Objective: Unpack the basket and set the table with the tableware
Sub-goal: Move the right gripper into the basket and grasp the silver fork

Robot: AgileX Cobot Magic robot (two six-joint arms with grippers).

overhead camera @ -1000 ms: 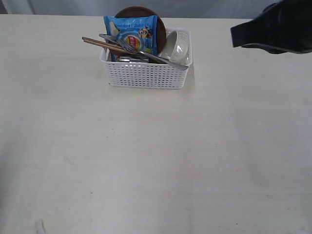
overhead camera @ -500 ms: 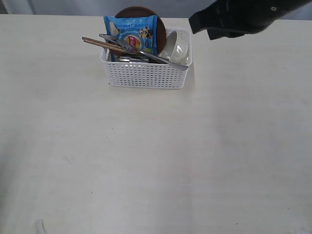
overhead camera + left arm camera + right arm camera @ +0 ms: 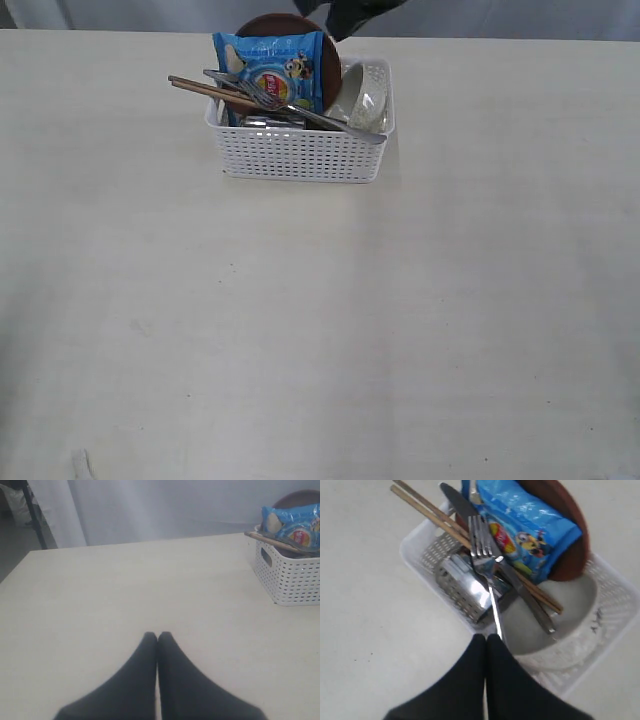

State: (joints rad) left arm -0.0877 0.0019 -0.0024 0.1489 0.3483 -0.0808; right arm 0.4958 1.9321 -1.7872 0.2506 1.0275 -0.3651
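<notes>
The white basket (image 3: 300,155) stands at the far middle of the table (image 3: 320,330). It holds a round brown plate (image 3: 330,45), an off-white bowl (image 3: 362,100), a steel mug (image 3: 467,587), chopsticks (image 3: 205,90), a fork (image 3: 481,542) and a knife (image 3: 525,597). The spoon is hidden. My right gripper (image 3: 342,22) hovers over the basket's back edge; in the right wrist view it (image 3: 486,638) is shut and empty, its tips close to the fork's handle. My left gripper (image 3: 157,636) is shut and empty over bare table, well away from the basket (image 3: 292,577).
A blue chip bag (image 3: 270,72) leans upright against the plate inside the basket. A grey curtain (image 3: 165,505) hangs behind the table's far edge. The left arm is out of the exterior view.
My right arm has swept in from the far right to above the basket's back edge, still shut. Nothing in the basket has moved.
</notes>
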